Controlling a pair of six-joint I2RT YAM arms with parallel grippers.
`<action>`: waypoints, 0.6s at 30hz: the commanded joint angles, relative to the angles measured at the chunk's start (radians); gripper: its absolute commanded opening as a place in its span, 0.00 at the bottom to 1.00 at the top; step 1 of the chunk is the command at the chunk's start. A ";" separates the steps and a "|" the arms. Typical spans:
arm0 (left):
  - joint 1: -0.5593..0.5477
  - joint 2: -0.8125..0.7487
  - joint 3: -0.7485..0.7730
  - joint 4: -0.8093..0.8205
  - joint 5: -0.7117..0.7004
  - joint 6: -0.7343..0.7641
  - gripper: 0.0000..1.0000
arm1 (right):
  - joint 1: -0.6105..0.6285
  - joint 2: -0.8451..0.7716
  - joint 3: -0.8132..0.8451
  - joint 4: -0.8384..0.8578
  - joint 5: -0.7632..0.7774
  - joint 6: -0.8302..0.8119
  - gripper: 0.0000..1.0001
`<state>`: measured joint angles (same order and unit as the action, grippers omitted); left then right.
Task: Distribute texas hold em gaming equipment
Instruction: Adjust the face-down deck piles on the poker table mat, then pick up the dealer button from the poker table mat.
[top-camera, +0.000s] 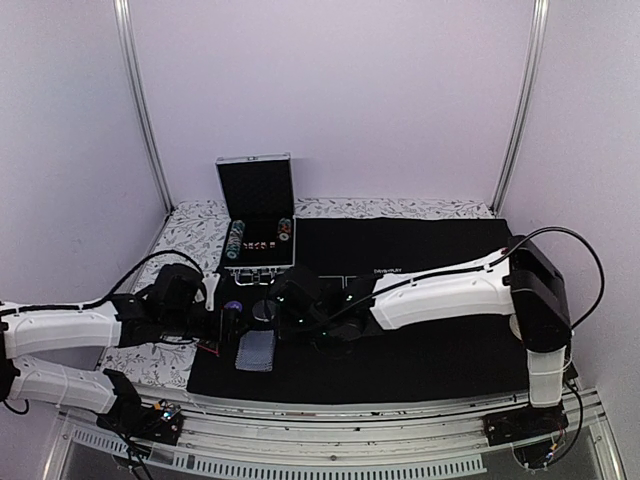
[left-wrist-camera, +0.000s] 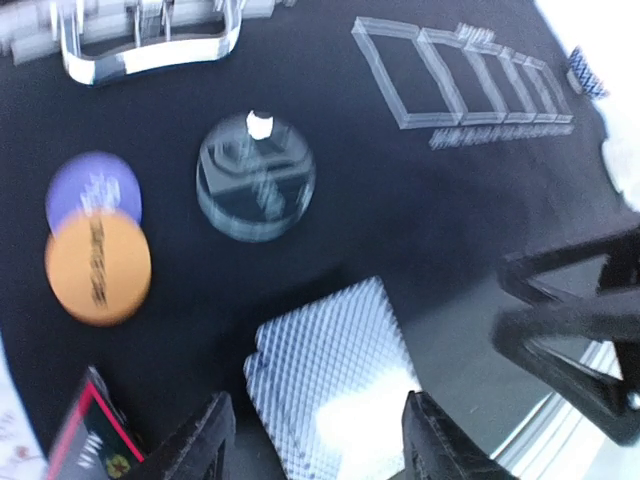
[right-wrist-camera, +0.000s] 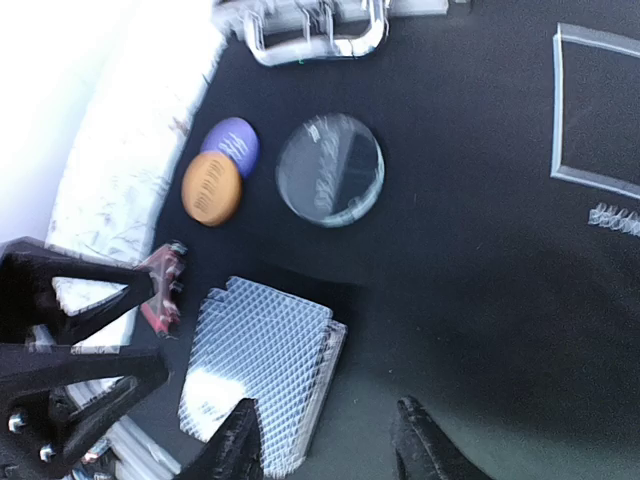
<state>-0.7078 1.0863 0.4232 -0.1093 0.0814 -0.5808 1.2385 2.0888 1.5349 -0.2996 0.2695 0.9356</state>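
My left claw (left-wrist-camera: 315, 410) is open over the stack of cards (left-wrist-camera: 325, 345) on the black mat (left-wrist-camera: 440, 220); I cannot tell if it touches them. My right claw (right-wrist-camera: 328, 412) is open too, near the same stack. The orange chip (left-wrist-camera: 98, 265) covers part of the blue chip (left-wrist-camera: 92, 182). The red marker (left-wrist-camera: 88, 440) is cut off and blurry.

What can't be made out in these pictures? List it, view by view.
- Card stack: faces and count. Only the backs show, and the left wrist view's bottom edge crops it.
- Red marker: its print. It is blurred and cut off by the left wrist view's corner.
- Orange chip, purple chip: lettering blurred in both wrist views.
- Chips in the case: too small to count in the top view.
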 joint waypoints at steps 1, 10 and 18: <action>0.044 -0.021 0.126 -0.114 -0.071 0.093 0.65 | -0.042 -0.195 -0.079 0.005 0.029 -0.129 0.54; 0.064 0.347 0.433 -0.266 -0.074 0.248 0.97 | -0.174 -0.433 -0.253 -0.024 -0.036 -0.356 0.99; 0.055 0.580 0.591 -0.351 -0.122 0.308 0.98 | -0.222 -0.502 -0.364 -0.033 -0.007 -0.427 0.99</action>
<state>-0.6476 1.6009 0.9543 -0.3836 -0.0162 -0.3244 1.0290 1.6154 1.2201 -0.3134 0.2489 0.5716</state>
